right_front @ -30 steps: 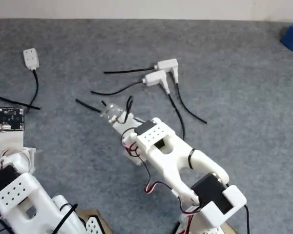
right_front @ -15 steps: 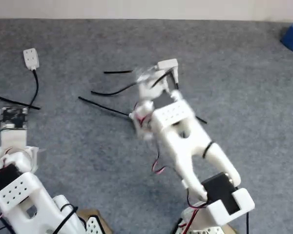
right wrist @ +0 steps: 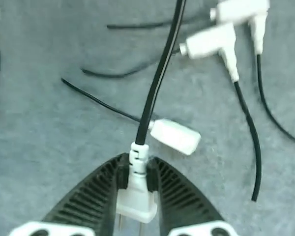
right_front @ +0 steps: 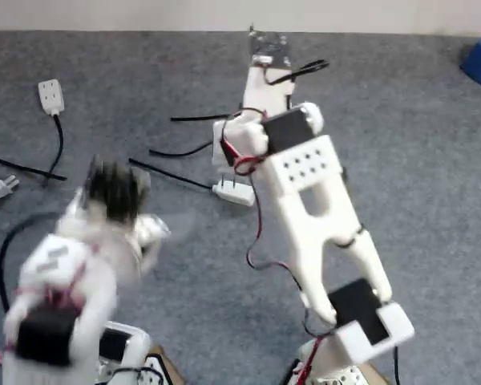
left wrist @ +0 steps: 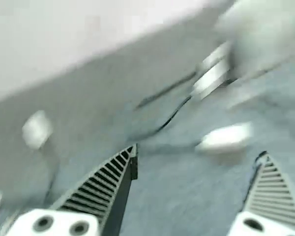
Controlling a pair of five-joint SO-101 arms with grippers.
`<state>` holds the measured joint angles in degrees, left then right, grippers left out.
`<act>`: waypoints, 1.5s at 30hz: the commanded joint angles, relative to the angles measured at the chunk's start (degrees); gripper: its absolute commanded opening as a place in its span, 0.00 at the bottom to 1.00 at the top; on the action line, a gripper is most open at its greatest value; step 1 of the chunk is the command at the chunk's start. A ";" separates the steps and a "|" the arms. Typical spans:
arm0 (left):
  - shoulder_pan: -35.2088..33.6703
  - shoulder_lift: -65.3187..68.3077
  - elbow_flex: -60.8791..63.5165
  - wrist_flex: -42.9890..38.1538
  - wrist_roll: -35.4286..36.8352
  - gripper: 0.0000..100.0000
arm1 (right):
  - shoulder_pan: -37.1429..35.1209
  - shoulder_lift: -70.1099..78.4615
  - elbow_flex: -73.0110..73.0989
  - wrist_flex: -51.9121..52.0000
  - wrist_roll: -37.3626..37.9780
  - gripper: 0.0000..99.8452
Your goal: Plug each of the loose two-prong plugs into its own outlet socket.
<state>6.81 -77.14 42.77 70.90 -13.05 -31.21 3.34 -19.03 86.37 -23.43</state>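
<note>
White blocky plug [right wrist: 135, 200] between right arm's ribbed black fingers [right wrist: 88, 199]

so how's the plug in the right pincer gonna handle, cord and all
The white two-prong plug looks compact and rigid, so it is probably light and should sit steady, clamped in the right pincer. Its thin black cord bends loosely, so it is likely floppy and may drag or tug. The smooth plastic might twist if the cord snags.

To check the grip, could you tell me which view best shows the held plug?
Right wrist view: the plug sits clamped in the right hand, prongs showing. High view gives just its prongs; left wrist view, nothing certain.
</note>
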 commanded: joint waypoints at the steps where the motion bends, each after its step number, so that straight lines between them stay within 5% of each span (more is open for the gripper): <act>1: 7.16 -5.58 6.20 -3.34 -0.35 0.36 | -1.54 2.42 -2.15 1.71 -0.79 0.01; 8: 6.90 -5.58 19.82 -17.05 -1.14 0.36 | -8.04 0.48 -2.24 3.38 -0.70 0.01; 18: -3.65 -5.58 26.95 -26.73 -3.16 0.36 | -8.84 -2.33 -2.33 9.71 1.58 0.01; 31: -3.74 -5.49 32.66 -30.07 -3.25 0.36 | -9.01 -2.77 -13.23 14.81 4.40 0.01; 45: -6.20 -5.58 30.29 -28.75 -3.16 0.36 | -8.31 -5.14 -6.37 14.37 6.51 0.01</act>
<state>1.01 -82.42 75.65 41.71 -15.96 -39.74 -0.26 -25.10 100.09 -17.45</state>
